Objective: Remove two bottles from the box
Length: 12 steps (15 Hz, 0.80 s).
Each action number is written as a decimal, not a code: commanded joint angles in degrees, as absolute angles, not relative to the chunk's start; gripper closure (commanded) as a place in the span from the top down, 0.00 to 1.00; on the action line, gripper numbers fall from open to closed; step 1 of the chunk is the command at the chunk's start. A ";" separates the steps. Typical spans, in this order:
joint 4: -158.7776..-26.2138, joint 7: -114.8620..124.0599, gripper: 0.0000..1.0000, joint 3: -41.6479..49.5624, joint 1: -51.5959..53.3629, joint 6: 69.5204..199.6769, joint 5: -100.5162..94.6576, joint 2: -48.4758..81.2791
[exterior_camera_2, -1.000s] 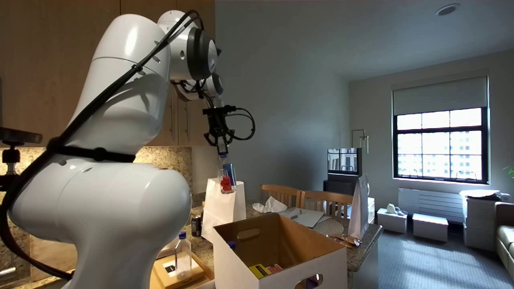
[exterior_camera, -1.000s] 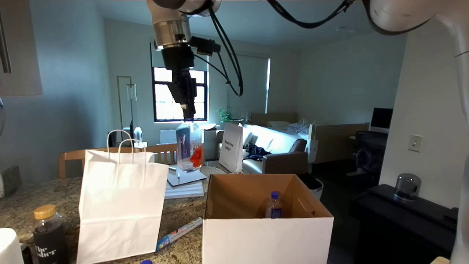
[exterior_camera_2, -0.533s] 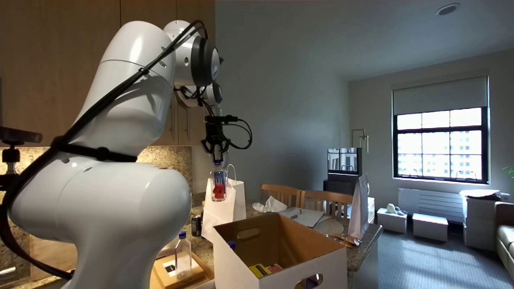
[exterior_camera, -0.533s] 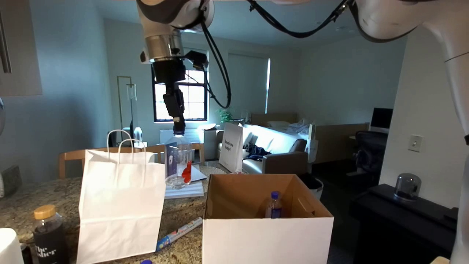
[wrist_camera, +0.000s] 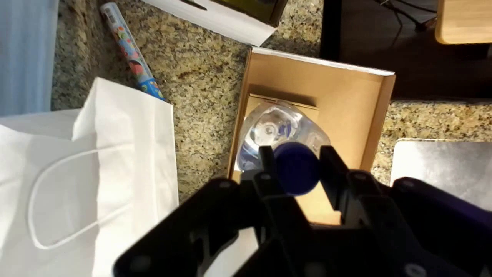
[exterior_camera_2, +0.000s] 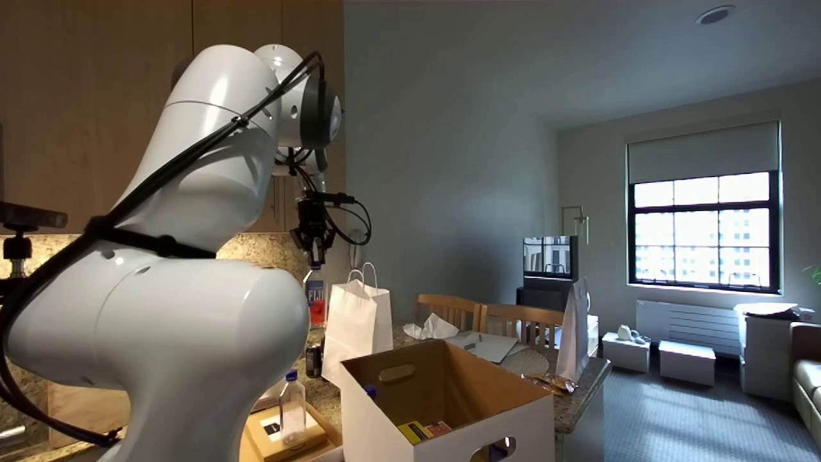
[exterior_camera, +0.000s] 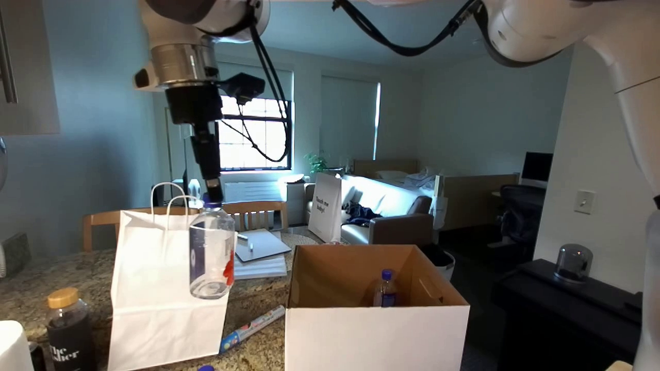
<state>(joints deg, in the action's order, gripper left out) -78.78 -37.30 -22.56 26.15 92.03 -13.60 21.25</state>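
We see the claw [wrist_camera: 297,159] pinching a Fiji water bottle [exterior_camera: 211,257] by its blue cap [wrist_camera: 296,171], aloft, outside the white carton [exterior_camera: 376,340]. Held only there, it could swing or slip, toppling the paper bag [exterior_camera: 160,309] or another bottle [exterior_camera_2: 293,410] standing in the cardboard tray [wrist_camera: 346,104].

There's room between paper bag [exterior_camera: 167,293] and box [exterior_camera: 376,337].

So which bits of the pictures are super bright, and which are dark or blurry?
In an exterior view, the window glares nearly white; in an exterior view, the carpet has sunny patches; in the wrist view, the gripper looks very dark and a bit blurry, while the speckled counter looks clearer.
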 commanded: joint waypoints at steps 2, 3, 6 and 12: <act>-78.40 -37.28 0.15 -24.00 30.51 96.60 -15.59 23.68; -78.28 -36.47 0.15 -24.05 31.66 98.18 -16.05 24.38; -77.94 -33.75 0.15 -23.23 35.06 102.53 -18.72 26.52; -76.21 -32.15 0.15 -22.03 37.59 104.95 -17.10 33.79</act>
